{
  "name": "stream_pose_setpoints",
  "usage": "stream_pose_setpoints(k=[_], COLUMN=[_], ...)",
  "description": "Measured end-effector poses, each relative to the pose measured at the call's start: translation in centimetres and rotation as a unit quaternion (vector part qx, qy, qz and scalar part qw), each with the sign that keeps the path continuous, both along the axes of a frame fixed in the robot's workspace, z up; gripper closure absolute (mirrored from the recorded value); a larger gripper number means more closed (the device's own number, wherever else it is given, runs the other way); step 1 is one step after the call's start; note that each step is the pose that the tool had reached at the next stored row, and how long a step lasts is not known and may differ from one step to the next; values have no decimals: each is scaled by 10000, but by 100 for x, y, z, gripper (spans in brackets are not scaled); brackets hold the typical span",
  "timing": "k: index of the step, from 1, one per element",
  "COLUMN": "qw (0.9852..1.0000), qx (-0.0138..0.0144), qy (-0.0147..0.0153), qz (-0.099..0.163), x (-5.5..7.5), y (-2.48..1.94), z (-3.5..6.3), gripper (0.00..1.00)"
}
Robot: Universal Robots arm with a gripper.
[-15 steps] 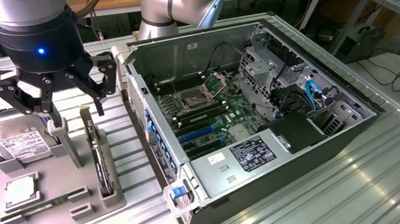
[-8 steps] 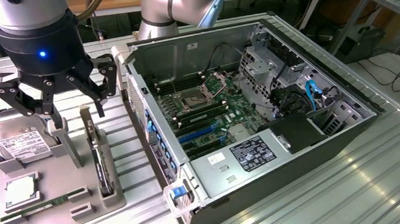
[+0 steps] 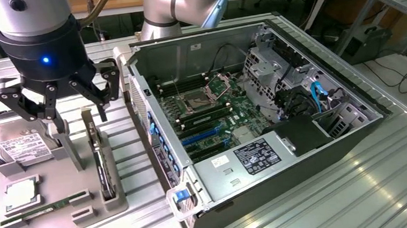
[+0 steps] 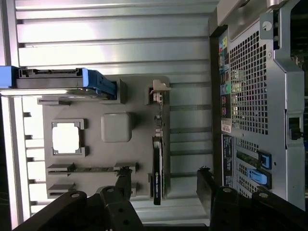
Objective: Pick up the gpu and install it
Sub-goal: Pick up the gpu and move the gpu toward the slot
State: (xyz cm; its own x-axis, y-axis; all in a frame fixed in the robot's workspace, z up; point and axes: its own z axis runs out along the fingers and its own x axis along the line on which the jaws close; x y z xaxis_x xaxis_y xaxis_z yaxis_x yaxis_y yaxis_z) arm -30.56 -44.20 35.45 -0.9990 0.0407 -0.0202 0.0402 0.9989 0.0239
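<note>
The gpu [image 3: 104, 174] stands on its edge in a slot along one side of a grey tray [image 3: 54, 226], its thin black body and silver bracket end showing. In the wrist view the gpu [image 4: 158, 168] is a narrow dark strip running lengthwise on the tray [image 4: 139, 120]. My gripper [image 3: 74, 116] hangs above the tray's far end, open and holding nothing. Seen from the wrist, the gripper [image 4: 164, 172] has its two fingers either side of the card's line, well above it.
The tray also holds a hard drive [image 3: 19, 145] with a white label, a square processor [image 3: 21, 194] and a green memory stick [image 3: 42, 209]. The open computer case [image 3: 261, 115] lies at the exterior view's right, its motherboard and blue card slots [image 3: 201, 138] exposed.
</note>
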Motion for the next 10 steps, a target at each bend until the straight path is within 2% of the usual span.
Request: stream_pose_setpoints(k=[10], qw=[10000], qx=[0], qy=[0], qz=[16], x=[0], y=[-1], z=[-64], gripper=[34])
